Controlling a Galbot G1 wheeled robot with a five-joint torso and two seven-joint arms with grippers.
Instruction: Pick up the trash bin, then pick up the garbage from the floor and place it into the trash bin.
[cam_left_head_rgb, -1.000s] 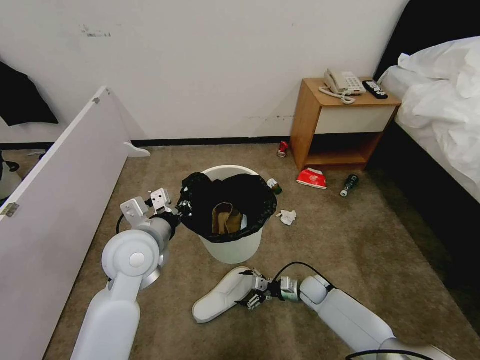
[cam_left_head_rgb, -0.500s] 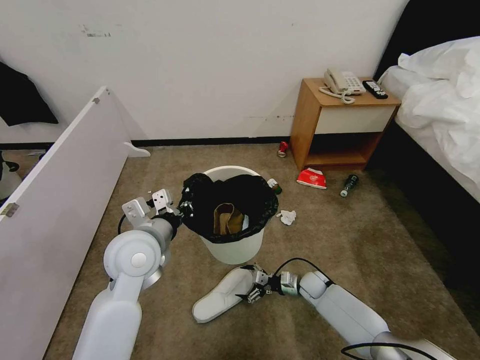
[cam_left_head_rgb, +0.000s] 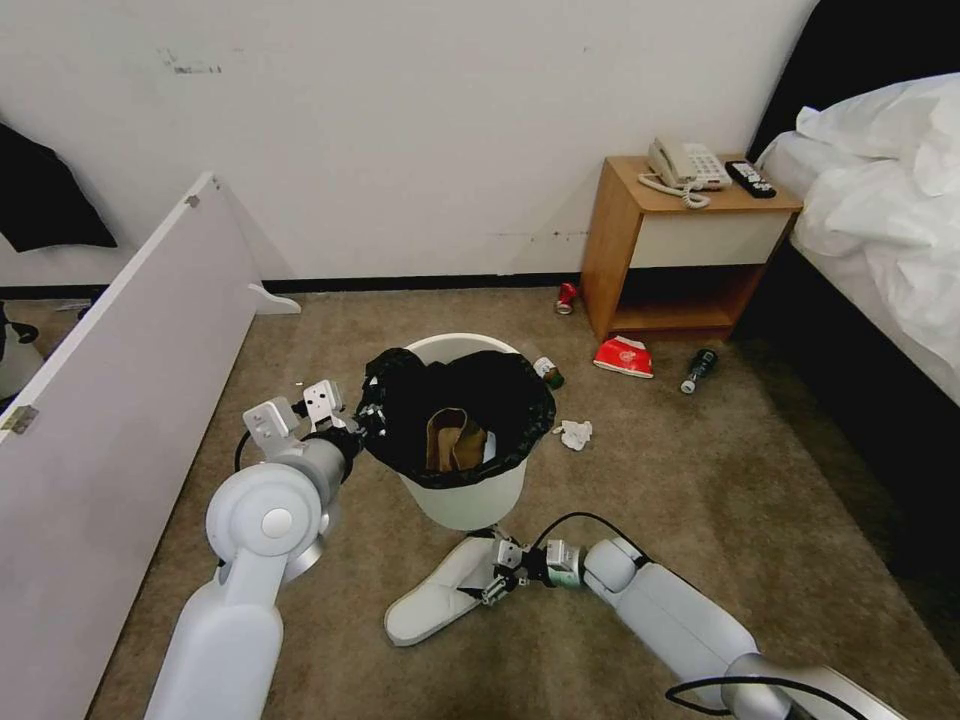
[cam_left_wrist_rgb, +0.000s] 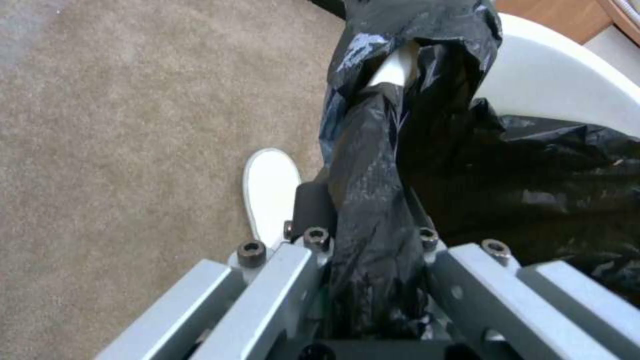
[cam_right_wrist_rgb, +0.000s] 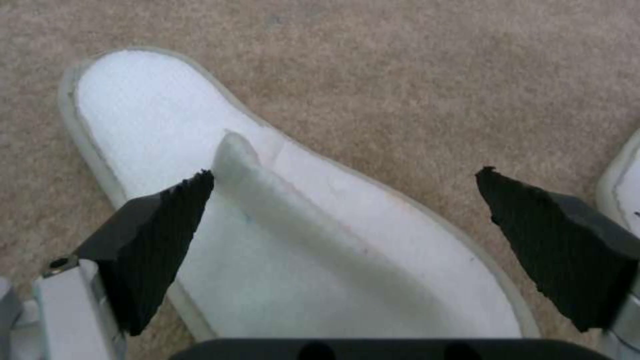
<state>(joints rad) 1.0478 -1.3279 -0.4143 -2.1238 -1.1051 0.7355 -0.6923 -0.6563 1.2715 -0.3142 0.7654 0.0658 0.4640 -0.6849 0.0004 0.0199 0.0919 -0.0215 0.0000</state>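
Nearest us, our right gripper (cam_left_head_rgb: 497, 577) has slid further over the white slipper (cam_left_head_rgb: 440, 598), fingers apart astride its strap, so a grab looks ready. Our left gripper (cam_left_head_rgb: 362, 425) stays clamped on the trash bin (cam_left_head_rgb: 465, 495) liner. Beyond, the red packet (cam_left_head_rgb: 624, 355) carries print, probably a logo, unreadable.

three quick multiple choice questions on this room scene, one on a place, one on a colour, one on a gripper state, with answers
1. Where does the white slipper lie?
A on the bed
B on the carpet in front of the trash bin
C inside the bin

2. What colour is the bag lining the bin?
A black
B blue
C clear

3. How is the right gripper?
A shut on a can
B shut on nothing
C open over the slipper

Answers: B, it lies flat on the carpet; A, black plastic folds over the rim; C, its fingers stand apart astride the slipper's strap.
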